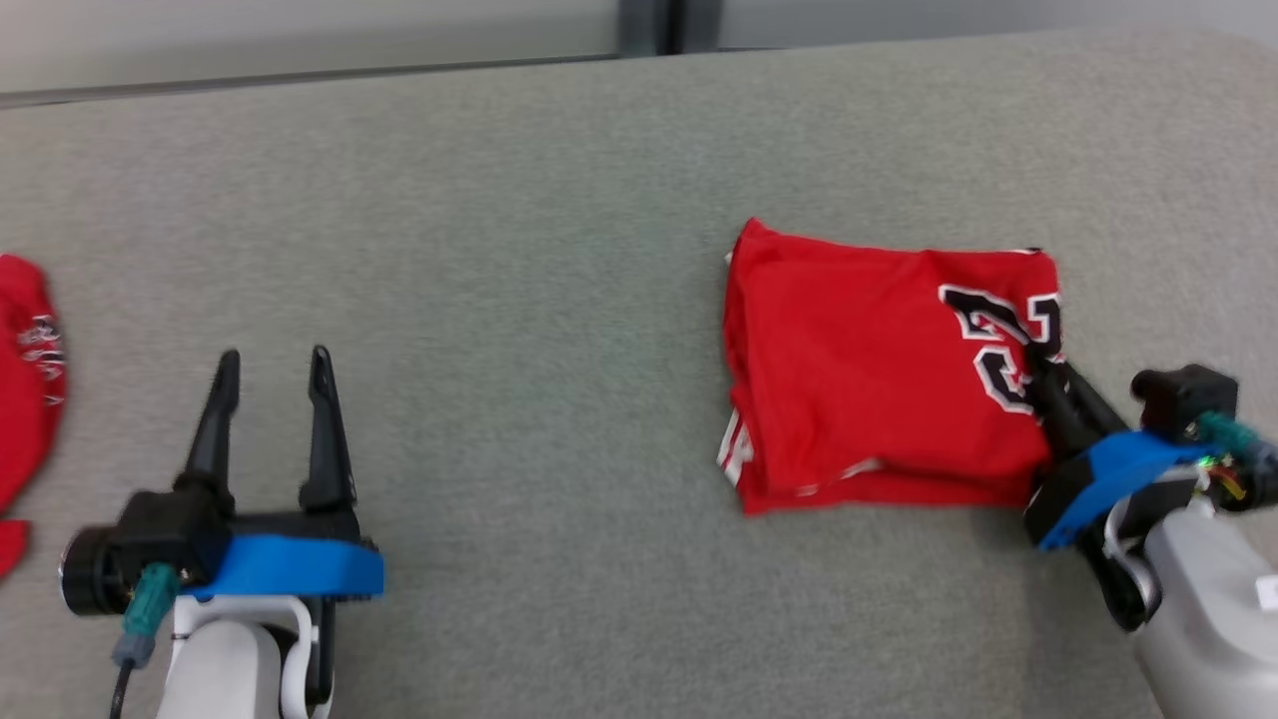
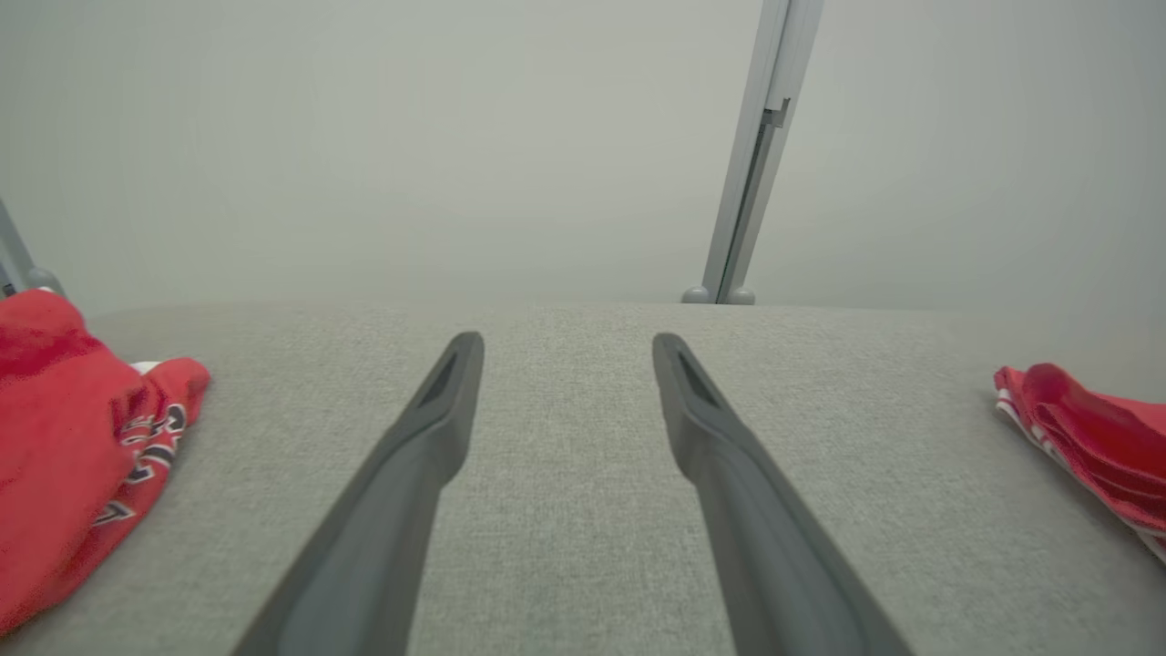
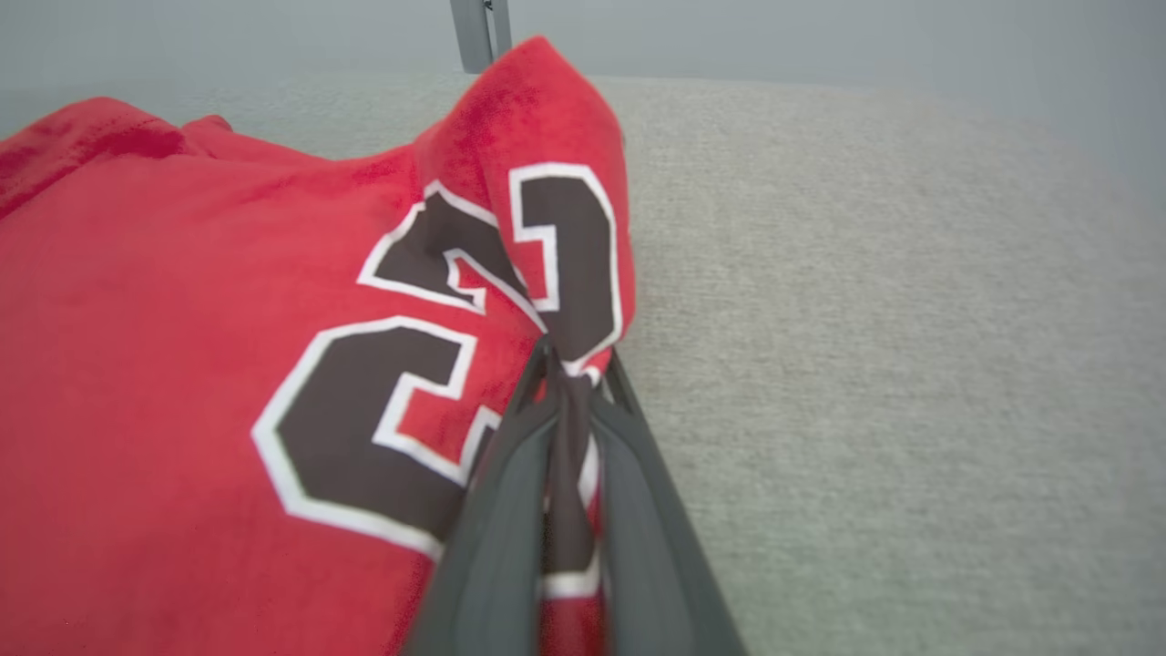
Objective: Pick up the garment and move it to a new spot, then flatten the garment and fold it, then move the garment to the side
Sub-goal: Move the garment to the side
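Note:
A red jersey with black, white-edged numbers lies folded into a rectangle on the right half of the grey table. My right gripper is shut on the jersey's right edge, over the numbers. In the right wrist view the two fingers pinch a bunched ridge of the jersey at the gripper. My left gripper stands open at the lower left, nothing between its fingers; in the left wrist view the gripper hovers over bare table, and the folded jersey's edge shows far right.
A second red garment lies crumpled at the table's far left edge, also seen as a red heap in the left wrist view. The grey table runs wide between the two. A grey post stands behind the table.

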Available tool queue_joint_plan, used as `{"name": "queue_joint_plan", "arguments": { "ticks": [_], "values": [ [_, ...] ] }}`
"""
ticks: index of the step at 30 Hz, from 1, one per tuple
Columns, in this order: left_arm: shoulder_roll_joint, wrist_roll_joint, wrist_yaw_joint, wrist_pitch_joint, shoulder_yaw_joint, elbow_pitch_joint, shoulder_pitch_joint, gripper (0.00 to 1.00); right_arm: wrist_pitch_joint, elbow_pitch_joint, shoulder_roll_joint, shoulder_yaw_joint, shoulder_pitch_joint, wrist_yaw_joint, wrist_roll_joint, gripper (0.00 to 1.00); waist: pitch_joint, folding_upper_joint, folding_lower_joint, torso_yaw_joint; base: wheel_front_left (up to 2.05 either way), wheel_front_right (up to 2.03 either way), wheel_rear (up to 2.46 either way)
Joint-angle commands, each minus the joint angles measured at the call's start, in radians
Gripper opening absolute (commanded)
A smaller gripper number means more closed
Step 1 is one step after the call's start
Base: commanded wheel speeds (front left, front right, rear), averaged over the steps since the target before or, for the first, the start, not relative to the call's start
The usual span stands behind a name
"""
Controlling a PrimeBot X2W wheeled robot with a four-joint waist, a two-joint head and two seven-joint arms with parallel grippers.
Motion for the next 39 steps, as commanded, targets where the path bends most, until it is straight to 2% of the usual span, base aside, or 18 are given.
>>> {"name": "queue_joint_plan", "arguments": {
  "ticks": [1,10,15,21,24,30,36,39],
  "values": [
    [0.006,0.008,-0.003,-0.005,0.006,-0.007,-0.022,1.0,-0.008,-0.005,-0.012,-0.012,-0.017,-0.001,0.012,0.0,0.011,-0.0001,0.0,-0.011,0.0,0.0,0.0],
    [0.044,0.035,-0.004,-0.004,0.033,-0.056,-0.079,1.0,-0.015,-0.04,-0.019,-0.081,-0.022,-0.001,0.003,0.0,0.1,-0.0001,0.0,-0.133,0.0,0.0,0.0],
    [0.055,0.042,-0.001,-0.004,0.039,-0.078,-0.097,1.0,-0.016,-0.074,-0.019,-0.112,-0.03,-0.001,-0.01,0.0,0.122,-0.0001,0.0,-0.148,0.0,0.0,0.0],
    [0.07,0.047,-0.003,-0.003,0.042,-0.101,-0.1,1.0,-0.016,-0.094,-0.042,-0.096,-0.116,-0.001,-0.037,0.0,0.151,-0.0001,0.0,-0.15,0.0,0.0,0.0],
    [0.08,0.05,-0.004,-0.004,0.041,-0.117,-0.106,1.0,-0.015,-0.076,-0.074,-0.076,-0.192,-0.001,-0.032,0.0,0.177,-0.0001,0.0,-0.147,0.0,0.0,0.0],
    [0.094,0.058,-0.003,0.001,0.031,-0.155,-0.126,1.0,0.01,-0.01,-0.181,-0.051,-0.351,-0.001,-0.002,0.0,0.234,-0.0001,0.0,-0.116,0.0,0.0,0.0],
    [0.099,0.056,0.001,0.011,0.02,-0.2,-0.138,1.0,0.032,0.105,-0.304,-0.058,-0.477,-0.001,0.023,0.0,0.278,-0.0001,0.0,-0.075,0.0,0.0,0.0],
    [0.103,0.054,0.003,0.017,0.018,-0.213,-0.135,1.0,0.035,0.157,-0.342,-0.06,-0.525,-0.001,0.029,0.0,0.288,-0.0001,0.0,-0.06,0.0,0.0,0.0]
  ]
}}
